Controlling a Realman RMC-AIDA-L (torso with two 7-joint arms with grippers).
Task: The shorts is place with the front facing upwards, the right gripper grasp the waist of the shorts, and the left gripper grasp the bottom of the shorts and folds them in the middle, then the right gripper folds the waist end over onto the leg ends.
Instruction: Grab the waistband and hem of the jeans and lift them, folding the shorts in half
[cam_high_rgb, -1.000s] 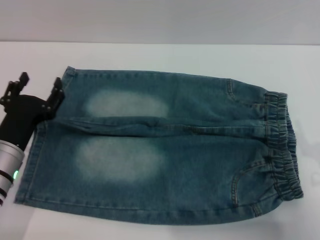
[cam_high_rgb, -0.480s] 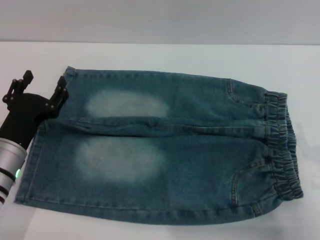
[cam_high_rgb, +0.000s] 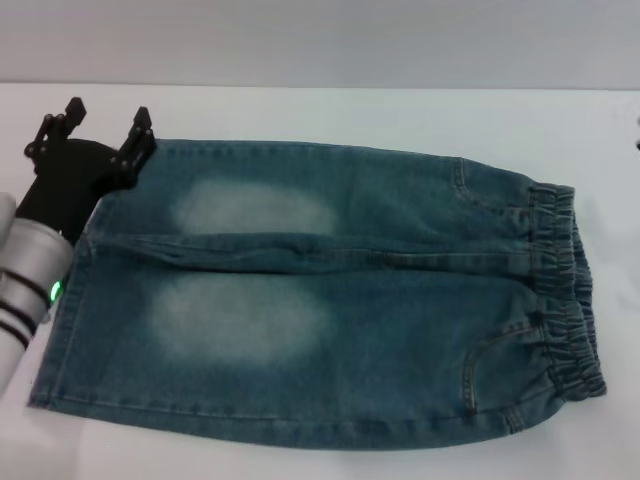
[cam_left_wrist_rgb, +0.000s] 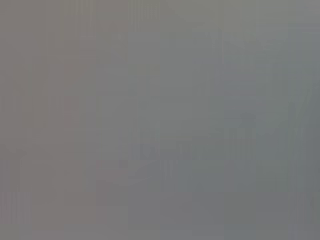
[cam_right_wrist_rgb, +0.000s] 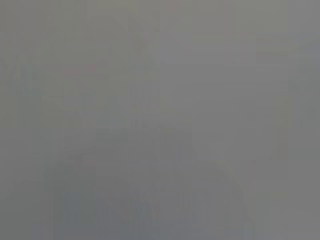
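The shorts (cam_high_rgb: 330, 300) lie flat and front-up on the white bench (cam_high_rgb: 300, 110), spread sideways: the puckered waist (cam_high_rgb: 565, 290) at the robot's right, the bottom of the shorts (cam_high_rgb: 85, 270) at its left. The near leg runs along the near edge of the bench, its pale thigh patch well inside the hem; the far leg lies just beyond it, touching along the centre seam.

Beyond the near leg, at the far-left corner of the shorts, hangs the left hand (cam_high_rgb: 105, 130). Its two forked fingers stand apart, gripping nothing; one tip is just at the corner of the far leg's hem, the other is off the cloth over bare bench. I cannot tell whether the tip touches the denim.

The right hand is not in view, and both wrist views show nothing usable.

By my judgement no fold is begun: neither the hem nor the waist is grasped, so both grasps and both folds remain.
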